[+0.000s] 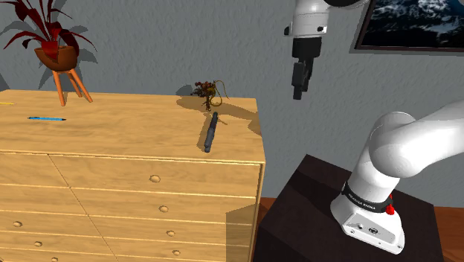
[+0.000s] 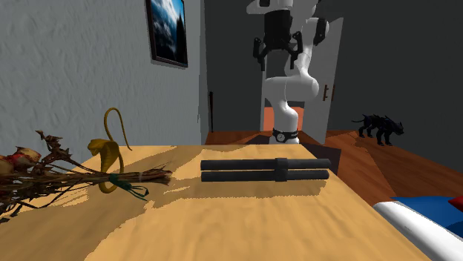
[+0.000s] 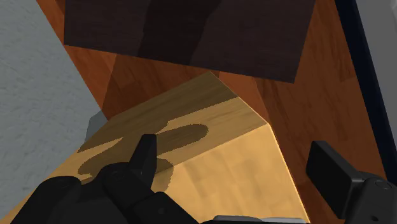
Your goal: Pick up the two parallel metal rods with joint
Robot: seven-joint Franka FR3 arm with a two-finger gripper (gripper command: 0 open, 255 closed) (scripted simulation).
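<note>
Two parallel dark rods (image 1: 210,132) joined by a collar lie flat on the wooden dresser top (image 1: 111,134), near its corner at the shoulder view's right. In the second exterior view the rods (image 2: 265,170) run side by side, the collar (image 2: 282,169) toward their right end. My black gripper (image 1: 299,88) hangs high in the air, beyond the dresser's edge and well above the rods. It is open with nothing between its fingers (image 2: 278,55). In the wrist view the gripper (image 3: 238,164) looks down on the dresser's corner (image 3: 216,137), and the fingers stand wide apart.
A dried flower bunch (image 1: 210,92) lies just behind the rods, a blue pen (image 1: 46,118) and a potted plant on a stand (image 1: 58,52) farther along. The dark robot stand (image 1: 312,216) sits beside the dresser. A black animal figure (image 2: 380,127) stands on the floor.
</note>
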